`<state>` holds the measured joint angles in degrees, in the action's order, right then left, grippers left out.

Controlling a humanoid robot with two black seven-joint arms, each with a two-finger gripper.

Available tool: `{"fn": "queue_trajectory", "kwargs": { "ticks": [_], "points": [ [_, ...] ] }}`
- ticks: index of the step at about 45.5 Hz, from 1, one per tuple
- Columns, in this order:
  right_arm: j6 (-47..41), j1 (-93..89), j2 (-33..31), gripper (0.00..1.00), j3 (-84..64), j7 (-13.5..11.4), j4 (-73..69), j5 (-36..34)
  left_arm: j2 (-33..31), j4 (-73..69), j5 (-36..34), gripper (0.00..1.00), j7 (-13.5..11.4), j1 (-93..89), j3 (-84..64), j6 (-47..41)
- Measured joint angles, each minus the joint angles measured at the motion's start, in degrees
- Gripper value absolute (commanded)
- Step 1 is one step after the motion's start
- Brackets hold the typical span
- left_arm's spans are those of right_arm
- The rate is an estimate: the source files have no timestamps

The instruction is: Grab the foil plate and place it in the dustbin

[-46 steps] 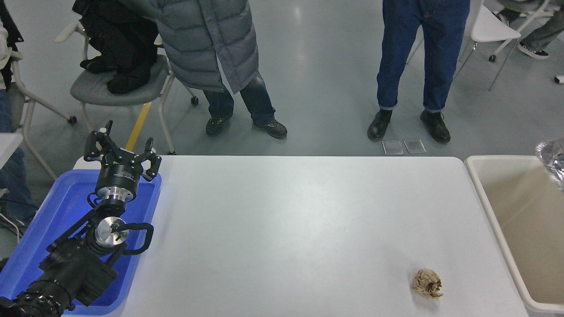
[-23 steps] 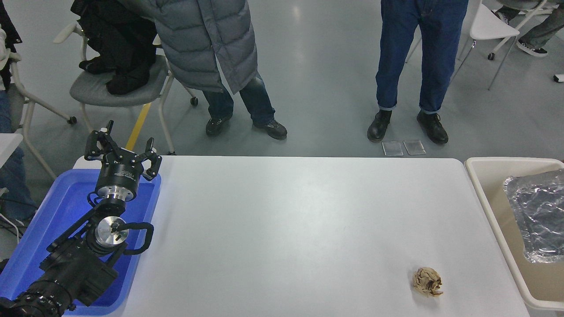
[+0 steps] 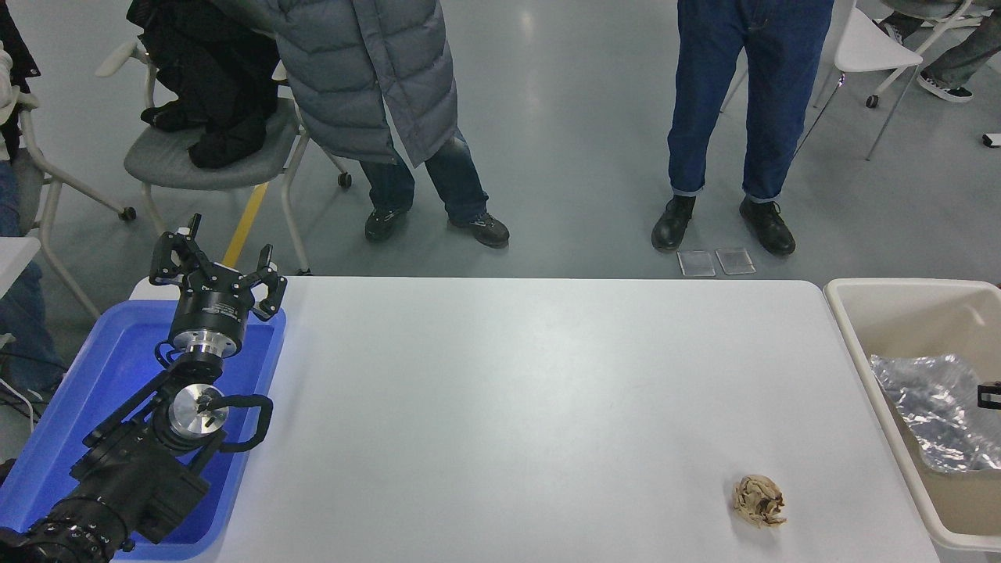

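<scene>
Nearest the camera, at lower left: left arm parked over a blue tray, its left hand held above the tray's far end with fingers spread apart and nothing between them. Lower right on the white counter: a crumpled brown paper ball, alone, near the counter's right edge and well apart from the tray.

Just beyond the counter's right edge: the dustbin, beige, thick-rimmed, cut off by the picture's right border. Inside it: the foil plate, shiny and crinkled, lying in the bin toward the near side, partly cropped at the right. At the right border, touching or just over the plate's edge: a small black sliver of the right hand; too little in view to tell whether its fingers are apart or together.

Farther off, past the counter's far edge: two persons standing on a grey floor, one in a grey padded coat, one in blue jeans. Chairs to either side.
</scene>
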<state>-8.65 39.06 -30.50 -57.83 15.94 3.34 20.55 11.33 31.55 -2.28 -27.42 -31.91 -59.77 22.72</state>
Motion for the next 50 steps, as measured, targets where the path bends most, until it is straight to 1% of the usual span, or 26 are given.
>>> {"fn": "queue_trajectory", "kwargs": {
  "ticks": [5,12,22,34,41,50],
  "points": [
    [-0.27,1.27,-0.03,1.0,0.11,0.44,0.12,-0.22,-0.03,0.0,0.0,0.99,0.0,0.0,0.0,0.0],
    [-1.68,4.23,0.16,1.0,0.35,1.81,0.17,-0.47,-0.06,0.0,-0.01,0.99,0.0,0.0,-0.04,0.0],
    [-9.42,12.06,1.05,1.0,0.52,3.21,0.03,-0.62,-0.07,0.01,0.0,0.99,0.0,0.0,-0.02,0.01],
    [-16.6,20.39,2.36,1.0,0.18,3.78,-2.07,-0.63,-0.06,0.0,0.0,0.99,0.0,0.0,0.0,0.05],
    [-18.97,27.64,2.23,1.0,-0.38,3.8,-9.24,0.35,-0.07,0.0,0.0,0.99,0.0,0.01,0.0,0.05],
    [-19.67,41.11,-0.02,1.0,-2.31,3.35,-26.85,4.32,-0.06,0.0,0.0,0.99,0.0,0.01,0.0,0.05]
  ]
}}
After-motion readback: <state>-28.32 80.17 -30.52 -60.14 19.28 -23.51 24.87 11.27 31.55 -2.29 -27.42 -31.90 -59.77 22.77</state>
